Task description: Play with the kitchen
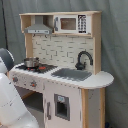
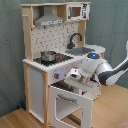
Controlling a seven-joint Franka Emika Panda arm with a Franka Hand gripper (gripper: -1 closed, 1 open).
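The kitchen [image 1: 65, 75] [image 2: 52, 60] is a tall white and light-wood toy with a dotted backsplash. It has a range hood [image 1: 39, 28], a small microwave [image 1: 68, 23], a black faucet [image 1: 84, 59] and a grey sink [image 1: 72, 74]. A metal pot [image 2: 48, 55] stands on the hob. In the second exterior view the oven door [image 2: 64, 104] hangs open towards the front. My gripper [image 2: 74, 77] hovers just above the door, close to the front panel with the knobs. In the first exterior view only the white arm [image 1: 11, 102] shows; the gripper is hidden.
A grey curtain [image 1: 115, 50] hangs behind the kitchen. The floor [image 2: 112, 112] is light wood. My arm [image 2: 112, 72] reaches in from the second exterior view's right, in front of the counter end.
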